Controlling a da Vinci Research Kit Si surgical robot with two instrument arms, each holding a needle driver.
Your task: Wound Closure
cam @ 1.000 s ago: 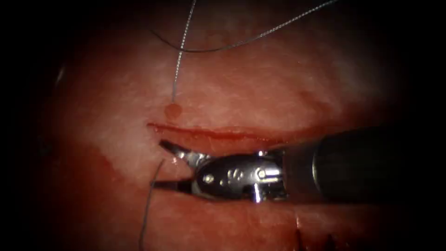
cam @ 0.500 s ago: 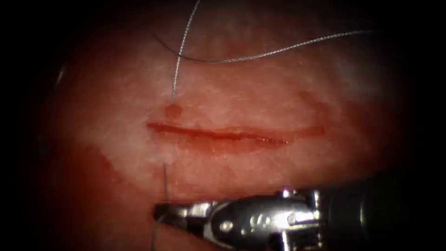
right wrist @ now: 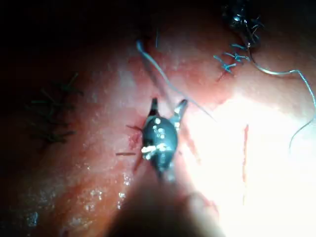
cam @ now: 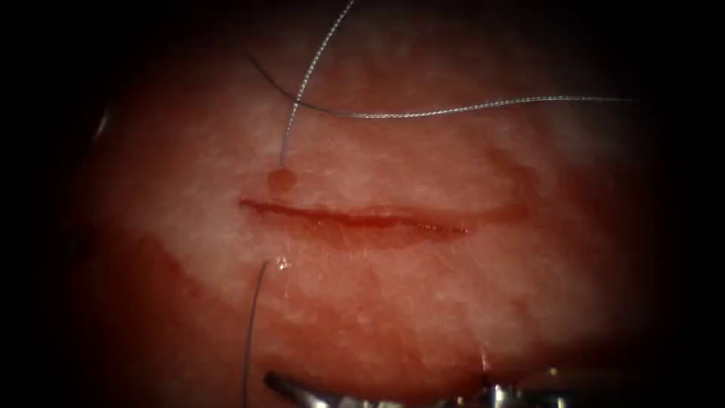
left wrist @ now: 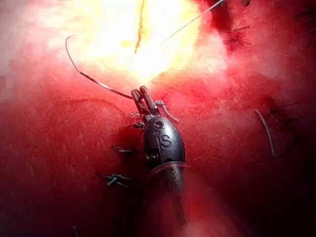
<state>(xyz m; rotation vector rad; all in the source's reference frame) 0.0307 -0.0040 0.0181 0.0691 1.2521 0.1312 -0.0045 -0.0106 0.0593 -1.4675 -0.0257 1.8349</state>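
Tissue (cam: 423, 302) lies before you in the endoscope view, with the cut (cam: 377, 217) running as a thin red line across its middle. Your right tool (cam: 291, 387) has dropped to the bottom edge of that view since a second ago, when it sat just below the cut. In the right wrist view its jaws (right wrist: 168, 109) stand apart and hold nothing. Thread (cam: 423, 113) leaves the tissue above the cut beside a small round red spot (cam: 282, 180), rises, and is crossed by a long strand running off to the right. More thread comes out below the cut at its left end and runs down. In the left wrist view, your left tool (left wrist: 142, 95) has its jaws closed on the curved needle.
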